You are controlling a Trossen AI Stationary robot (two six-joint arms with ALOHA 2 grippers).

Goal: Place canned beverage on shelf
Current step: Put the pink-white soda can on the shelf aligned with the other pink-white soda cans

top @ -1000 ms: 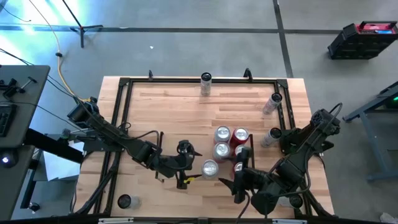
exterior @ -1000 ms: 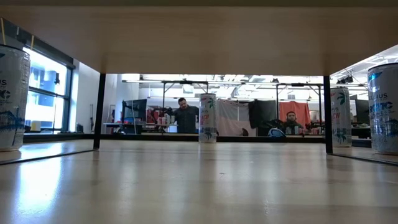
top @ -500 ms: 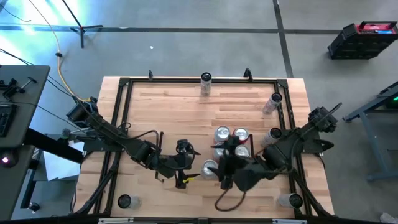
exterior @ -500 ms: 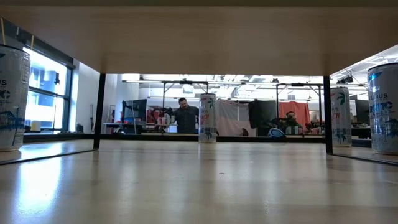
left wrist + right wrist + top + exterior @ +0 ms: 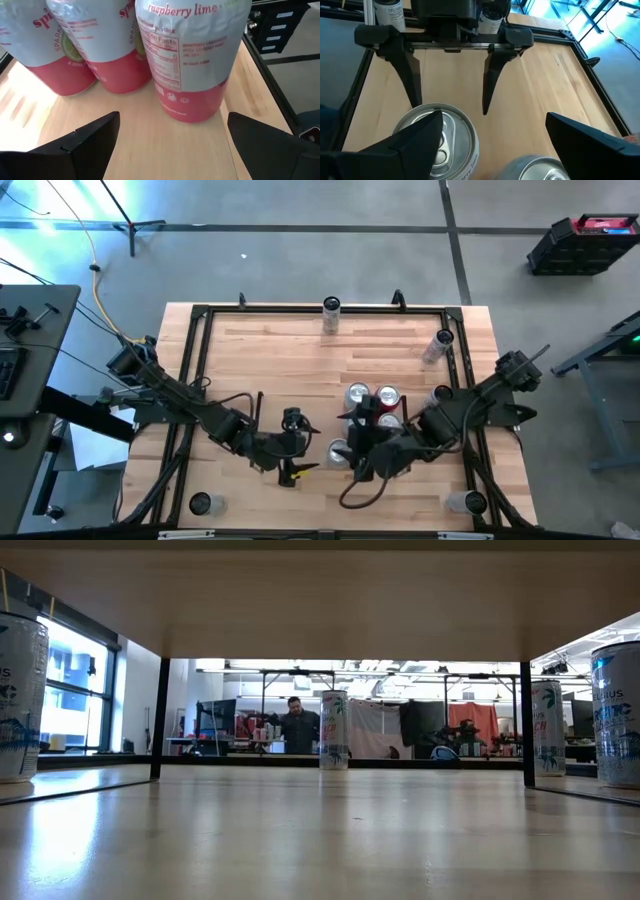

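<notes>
Several pink-and-grey beverage cans stand upright on the shelf, a light-wood bay edged by black rails. The nearest can stands at the near side of the group. My left gripper is open well above the table just left of this can, pointing at it; its fingers stop short of the can's sides. My right gripper hovers open above the same can's silver top, facing my left gripper. I cannot tell whether it touches the can.
Two more cans stand just behind the nearest one. Single cans stand by the far rail, along the right rail and outside the near corners. Bare wood lies at the shelf's far left.
My right gripper has swung from beside the cans toward the left and far side, and has rolled as it went; it now hangs over the group of cans. It has stayed open. The cans have kept still.
</notes>
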